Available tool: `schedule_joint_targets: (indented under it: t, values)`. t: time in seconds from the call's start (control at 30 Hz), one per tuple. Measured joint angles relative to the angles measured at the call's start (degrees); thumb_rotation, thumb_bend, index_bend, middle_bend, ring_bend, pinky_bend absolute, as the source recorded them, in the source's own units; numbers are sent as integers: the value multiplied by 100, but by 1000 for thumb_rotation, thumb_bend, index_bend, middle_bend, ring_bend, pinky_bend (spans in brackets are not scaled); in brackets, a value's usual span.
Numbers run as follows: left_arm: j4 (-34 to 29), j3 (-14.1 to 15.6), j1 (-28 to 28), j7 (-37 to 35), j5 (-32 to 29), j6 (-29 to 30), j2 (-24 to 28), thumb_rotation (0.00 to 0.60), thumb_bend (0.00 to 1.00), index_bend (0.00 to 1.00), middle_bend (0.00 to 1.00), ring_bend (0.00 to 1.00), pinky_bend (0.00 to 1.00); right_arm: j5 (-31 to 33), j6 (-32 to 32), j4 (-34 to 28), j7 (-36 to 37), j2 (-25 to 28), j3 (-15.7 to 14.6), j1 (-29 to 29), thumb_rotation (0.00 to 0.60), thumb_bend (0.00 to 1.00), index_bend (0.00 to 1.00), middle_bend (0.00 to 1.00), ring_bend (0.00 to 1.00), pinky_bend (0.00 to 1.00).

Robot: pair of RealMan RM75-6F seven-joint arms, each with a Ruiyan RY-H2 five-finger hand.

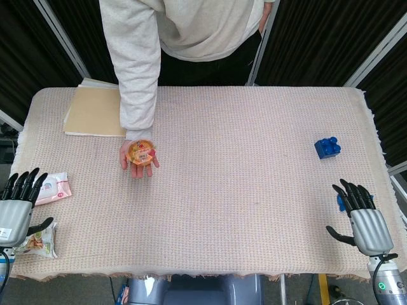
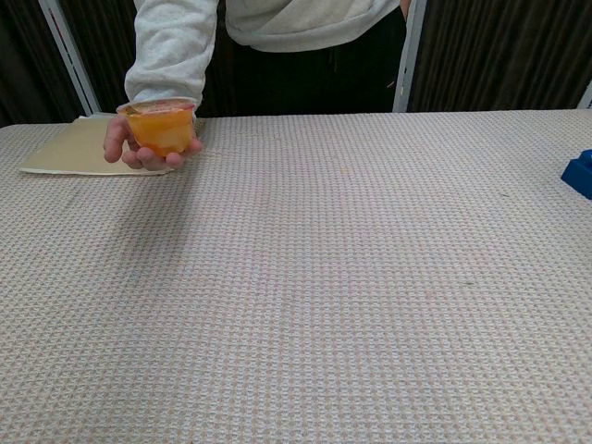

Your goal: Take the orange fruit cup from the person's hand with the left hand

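The orange fruit cup [image 1: 140, 152] sits in the person's upturned palm [image 1: 138, 166], held above the table left of centre. From the chest view the cup [image 2: 162, 128] is upright, with the person's fingers [image 2: 148, 158] under it. My left hand [image 1: 17, 202] hovers over the table's near left edge, fingers spread and holding nothing, well to the left of and nearer than the cup. At the near right edge my right hand [image 1: 363, 218] is also open and holds nothing. Neither hand shows in the chest view.
A tan folder [image 1: 95, 111] lies at the far left beside the person's arm. A pink packet [image 1: 54, 187] and a snack bag [image 1: 39, 239] lie close to my left hand. A blue brick [image 1: 327, 148] sits at the right, another blue piece [image 1: 341, 201] beside my right hand.
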Motion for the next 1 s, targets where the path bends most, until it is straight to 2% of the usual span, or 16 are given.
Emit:
schedule_joint_targets:
  t: [0.43, 0.7, 0.8, 1.0]
  values:
    - [1, -1, -5, -6, -18, -30, 5, 600, 168, 0, 0, 0, 0, 11, -19, -15, -9, -4, -1, 5, 600, 117, 89, 0, 0, 0]
    - [-58, 23, -88, -6, -43, -255, 115, 600, 166, 0, 0, 0, 0, 75, -66, -29, -43, -14, 15, 16, 600, 119, 89, 0, 0, 0]
    - [-264, 9, -181, 48, -104, -450, 282, 600, 165, 0, 0, 0, 0, 98, -87, -32, -47, -13, 24, 23, 600, 117, 89, 0, 0, 0]
    - [-1110, -170, -555, 526, -454, -1042, 897, 600, 167, 0, 0, 0, 0, 83, -97, -24, -29, -8, 17, 31, 600, 118, 89, 0, 0, 0]
